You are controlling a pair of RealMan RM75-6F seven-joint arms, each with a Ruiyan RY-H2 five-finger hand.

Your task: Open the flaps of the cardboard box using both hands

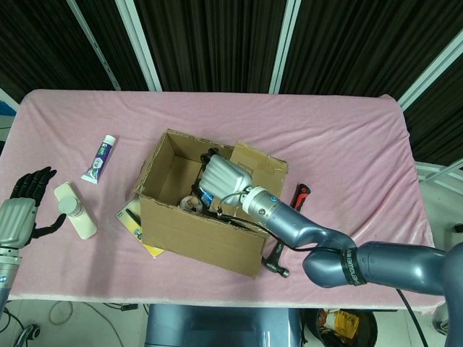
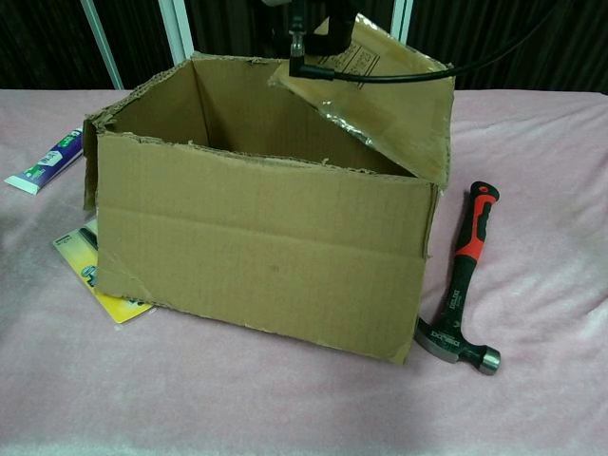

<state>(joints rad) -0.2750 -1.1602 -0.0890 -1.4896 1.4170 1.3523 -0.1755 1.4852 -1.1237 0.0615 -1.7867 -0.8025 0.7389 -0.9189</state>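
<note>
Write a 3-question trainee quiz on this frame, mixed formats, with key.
1. True or false: the right hand is lifting a flap of the cardboard box.
2. Multiple choice: what lies on the cloth just right of the box in the chest view? A) hammer B) scissors C) cup
3. Fill in: the left hand sits at the table's left edge beside a white ____.

Key: 1 true; 2 A; 3 bottle

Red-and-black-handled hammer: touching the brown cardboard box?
Cannot tell: the hammer lies right of the cardboard box, its head at the box's bottom corner; neither view shows contact.
</note>
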